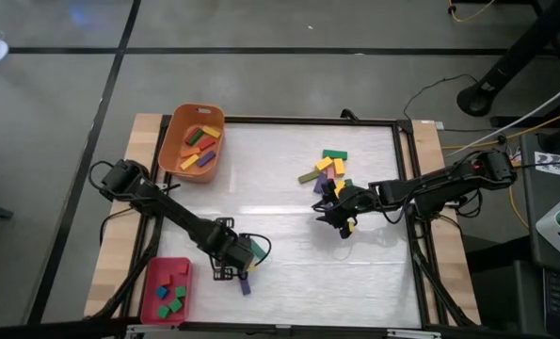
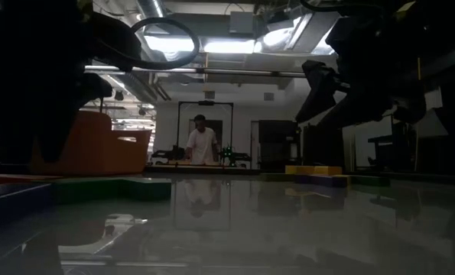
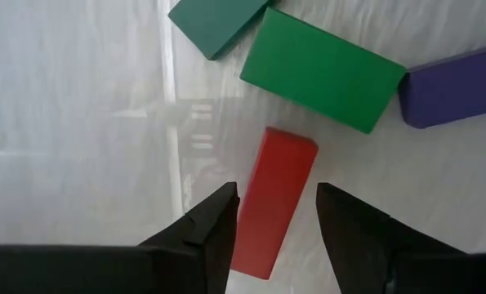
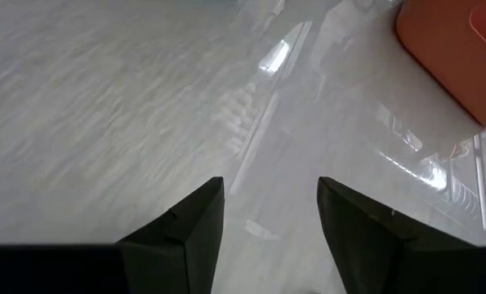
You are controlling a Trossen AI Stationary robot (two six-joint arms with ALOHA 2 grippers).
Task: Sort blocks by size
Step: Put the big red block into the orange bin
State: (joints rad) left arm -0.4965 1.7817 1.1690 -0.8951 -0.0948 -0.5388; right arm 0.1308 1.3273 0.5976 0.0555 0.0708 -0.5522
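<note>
Your left gripper (image 3: 275,216) straddles a red block (image 3: 274,200), fingers apart, beside a green block (image 3: 323,67) near the red tray (image 1: 152,282); close next, then lift; your right gripper (image 4: 269,214) hovers empty, fingers apart, by the unsorted pile (image 1: 328,168).

Table (image 1: 280,179), glossy white top, dark frame: orange tub (image 1: 171,141) far left; flat red tray (image 1: 151,282) near left; loose blocks (image 1: 325,169) clustered right of centre; further blocks (image 1: 246,282) near left beside tray.
</note>
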